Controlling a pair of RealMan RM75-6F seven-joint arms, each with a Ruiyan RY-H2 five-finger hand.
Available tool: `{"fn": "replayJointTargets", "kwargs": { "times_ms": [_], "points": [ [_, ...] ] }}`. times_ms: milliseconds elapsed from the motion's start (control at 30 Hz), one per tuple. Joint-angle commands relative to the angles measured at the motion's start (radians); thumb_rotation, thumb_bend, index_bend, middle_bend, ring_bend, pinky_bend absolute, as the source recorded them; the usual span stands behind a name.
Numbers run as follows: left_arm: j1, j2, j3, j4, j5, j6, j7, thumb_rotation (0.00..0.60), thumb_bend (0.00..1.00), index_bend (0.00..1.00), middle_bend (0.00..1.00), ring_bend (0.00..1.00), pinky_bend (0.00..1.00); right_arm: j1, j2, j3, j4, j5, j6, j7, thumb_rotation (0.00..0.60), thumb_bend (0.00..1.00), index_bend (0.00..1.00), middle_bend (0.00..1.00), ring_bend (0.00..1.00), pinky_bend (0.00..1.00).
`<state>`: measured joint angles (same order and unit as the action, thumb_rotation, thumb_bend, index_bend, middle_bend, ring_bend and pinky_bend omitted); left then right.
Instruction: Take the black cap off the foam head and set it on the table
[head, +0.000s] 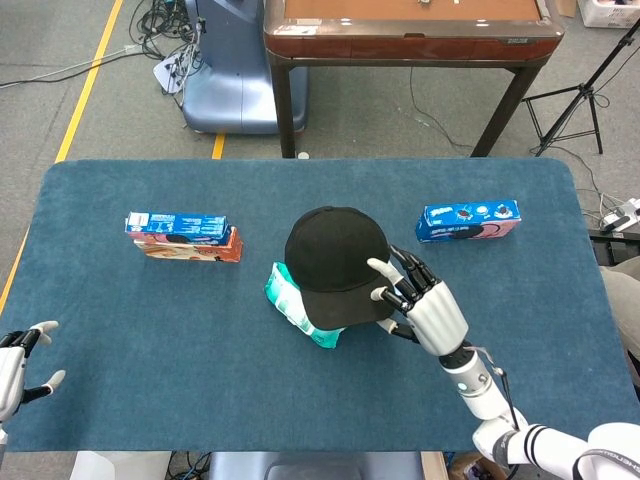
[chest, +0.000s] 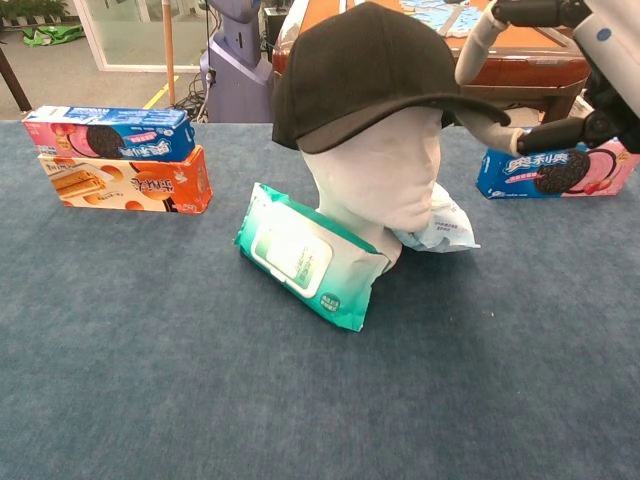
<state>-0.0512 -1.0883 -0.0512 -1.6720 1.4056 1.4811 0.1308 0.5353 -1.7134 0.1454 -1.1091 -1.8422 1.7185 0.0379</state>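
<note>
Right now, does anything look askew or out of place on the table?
Yes. The black cap sits tilted on the foam head, brim raised beside the right hand. The wipes pack leans against the head's base.

Foam head (chest: 385, 185) crown under black cap (chest: 365, 70); left hand (head: 18, 365) edge-cropped (bottom-left corner).
</note>
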Motion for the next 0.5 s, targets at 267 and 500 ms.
{"fn": "replayJointTargets", "kwargs": {
  "times_ms": [267,500],
  "points": [
    [0.0,0.0,0.0,0.0,-0.001,-0.001,0.001,0.6,0.16,0.27,0.4,0.31,0.61,0.007,0.004,0.0,-0.006,0.023,-0.013,0.019,0.6,0.38,0.61,0.25,0.07,0.2],
    [0.0,-0.001,0.0,0.0,-0.003,-0.002,0.004,0.6,0.16,0.27,0.4,0.31,0.61,0.012,0.009,0.005,-0.011,0.027,-0.005,0.021,0.6,0.4,0.66,0.26,0.07,0.2]
  ]
}}
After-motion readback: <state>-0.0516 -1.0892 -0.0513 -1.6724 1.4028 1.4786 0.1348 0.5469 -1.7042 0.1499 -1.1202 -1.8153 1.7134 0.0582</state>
